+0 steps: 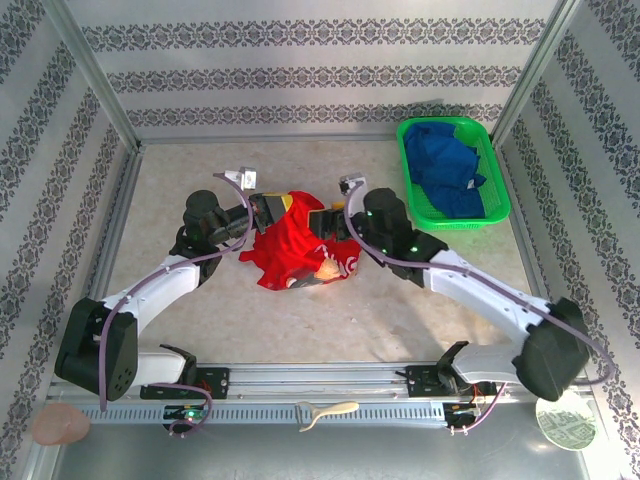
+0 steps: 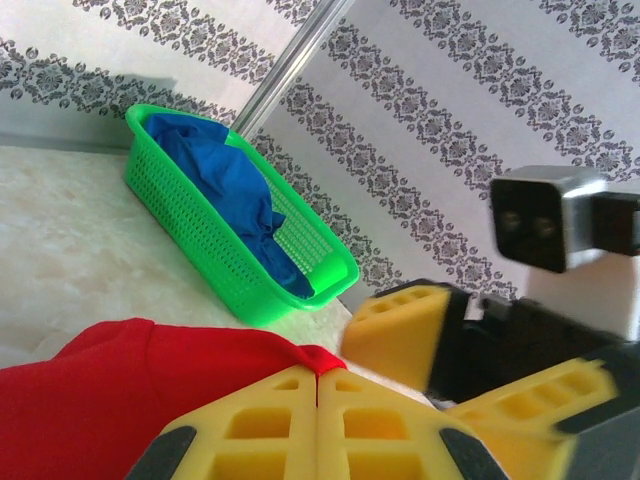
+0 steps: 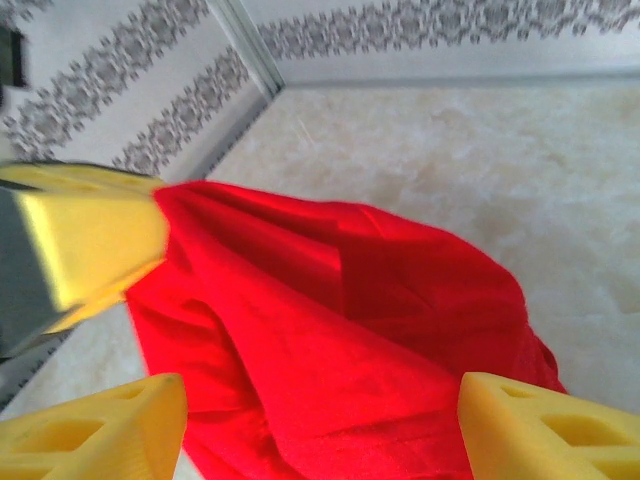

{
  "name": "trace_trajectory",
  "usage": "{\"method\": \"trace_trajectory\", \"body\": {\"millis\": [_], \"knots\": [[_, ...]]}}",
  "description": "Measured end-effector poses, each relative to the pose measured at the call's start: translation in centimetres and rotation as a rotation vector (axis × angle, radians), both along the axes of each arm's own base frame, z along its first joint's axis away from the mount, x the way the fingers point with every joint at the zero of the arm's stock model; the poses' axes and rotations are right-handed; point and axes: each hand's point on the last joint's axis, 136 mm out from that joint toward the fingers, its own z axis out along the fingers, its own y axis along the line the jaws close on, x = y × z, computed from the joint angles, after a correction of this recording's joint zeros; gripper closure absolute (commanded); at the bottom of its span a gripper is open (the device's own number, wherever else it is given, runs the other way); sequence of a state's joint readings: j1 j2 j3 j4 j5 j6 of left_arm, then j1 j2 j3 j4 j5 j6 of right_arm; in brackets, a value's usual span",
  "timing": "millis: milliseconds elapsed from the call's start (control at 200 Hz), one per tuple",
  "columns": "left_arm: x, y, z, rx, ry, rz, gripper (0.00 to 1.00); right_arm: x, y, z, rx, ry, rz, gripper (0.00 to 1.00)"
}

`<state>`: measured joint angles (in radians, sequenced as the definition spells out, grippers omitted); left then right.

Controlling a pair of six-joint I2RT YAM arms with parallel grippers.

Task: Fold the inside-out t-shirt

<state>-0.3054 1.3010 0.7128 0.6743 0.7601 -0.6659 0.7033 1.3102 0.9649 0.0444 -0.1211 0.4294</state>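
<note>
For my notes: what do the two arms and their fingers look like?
The left arm and right arm have white links, black joints and a thin lilac cable alongside. Fingers are yellow blocks with rectangular cut-out pockets and dark grey corners.

Patterned striped walls (image 1: 300, 80) enclose a pale marbled tabletop (image 1: 330, 320) under bright, even light.

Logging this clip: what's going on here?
A crumpled red t-shirt is being handled, with no neat fold yet. The left tool is shut on its cloth; the right tool stands open over it, gripping nothing. A blue garment lies in the green basket off to the side.
</note>
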Motion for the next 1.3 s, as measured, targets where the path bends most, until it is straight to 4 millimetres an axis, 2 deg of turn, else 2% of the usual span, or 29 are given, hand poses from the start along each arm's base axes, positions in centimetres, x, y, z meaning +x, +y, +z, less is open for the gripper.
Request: {"method": "trace_trajectory", "body": {"millis": [90,140,305,425,485,624,739,804,899,994,1099,1219,1304], "knots": [[-0.1,-0.1,0.0,0.0,0.001,-0.007,1.0,1.0,1.2,-1.2,-0.027,0.03,0.02,0.32],[-0.1,-0.1,0.0,0.0,0.004,-0.008,1.0,1.5,1.9,-1.7,-0.037,0.038,0.033,0.38],[-0.2,-0.3,0.4,-0.004,0.006,-0.023,1.0,2.3,3.3,-2.3,-0.034,0.066,0.08,1.0],[-0.1,-0.2,0.0,0.003,0.028,-0.016,1.0,2.1,2.7,-2.1,-0.006,0.099,0.115,1.0],[0.4,0.0,-0.3,0.018,0.046,0.009,0.88,2.0,2.0,-1.1,0.02,0.104,0.132,1.0],[2.1,0.8,-0.5,0.054,0.052,0.09,0.73,0.2,0.5,3.9,0.133,0.059,0.213,1.0],[4.3,1.5,-1.1,0.081,0.071,0.14,0.67,-2.0,0.6,7.8,0.241,0.017,0.329,1.0],[5.1,1.7,-1.3,0.089,0.089,0.149,0.64,-2.9,1.1,9.0,0.289,0.01,0.394,1.0],[5.2,1.9,-1.3,0.094,0.104,0.153,0.6,-3.3,1.2,9.5,0.321,0.027,0.425,1.0],[4.3,1.9,-0.7,0.091,0.106,0.146,0.56,-2.6,0.6,9.4,0.338,0.044,0.398,1.0],[1.1,1.7,1.1,0.096,0.054,0.143,0.48,-1.3,-0.3,8.7,0.341,0.069,0.339,1.0],[-3.9,-1.0,4.0,0.123,-0.079,0.063,0.45,-0.3,-0.6,7.9,0.337,0.088,0.296,1.0],[-5.5,-2.3,4.4,0.156,-0.131,0.026,0.45,0.0,-0.6,7.4,0.337,0.105,0.282,1.0]]}}
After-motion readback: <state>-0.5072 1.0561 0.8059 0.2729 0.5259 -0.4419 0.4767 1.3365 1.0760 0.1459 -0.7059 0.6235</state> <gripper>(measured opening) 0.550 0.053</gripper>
